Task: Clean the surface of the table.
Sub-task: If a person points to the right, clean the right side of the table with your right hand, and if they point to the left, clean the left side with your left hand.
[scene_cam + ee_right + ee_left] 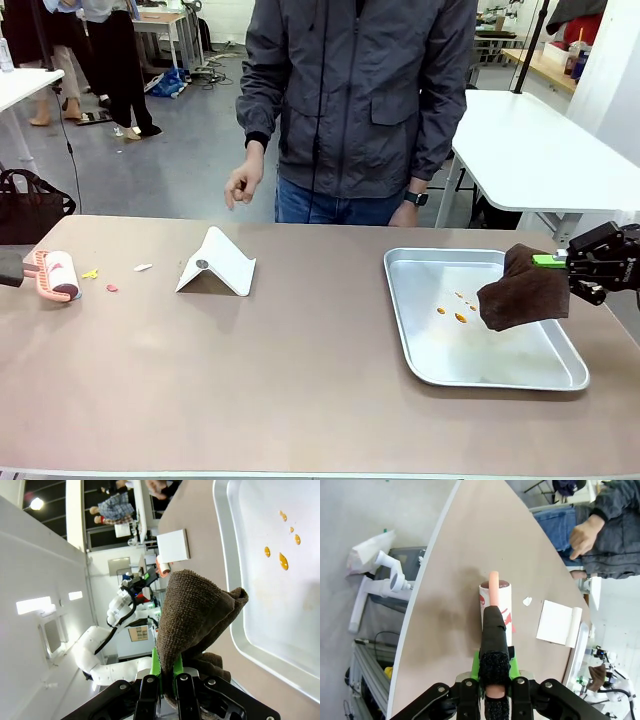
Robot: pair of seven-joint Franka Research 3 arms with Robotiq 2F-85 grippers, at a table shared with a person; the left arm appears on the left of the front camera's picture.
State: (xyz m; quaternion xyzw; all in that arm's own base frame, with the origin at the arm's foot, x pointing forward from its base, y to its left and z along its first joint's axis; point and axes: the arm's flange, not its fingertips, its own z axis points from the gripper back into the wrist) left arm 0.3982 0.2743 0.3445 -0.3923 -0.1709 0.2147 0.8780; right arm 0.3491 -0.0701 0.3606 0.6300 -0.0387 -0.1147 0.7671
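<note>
Clamping a pink-handled lint roller [496,605], the left claw [495,672] holds it at the left end of the tan tabletop [250,370], beside scraps [112,287] presumably to lift; the right claw [560,262] pinches a brown cloth [522,290] above the steel tray [400,300].

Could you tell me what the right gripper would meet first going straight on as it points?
Likely the white folded stand; the brown cloth in the right gripper would cross above the tray; height unclear.

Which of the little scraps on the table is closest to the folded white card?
The white scrap; the yellow scrap and the pink scrap lie farther left, nearer the lint roller.
</note>
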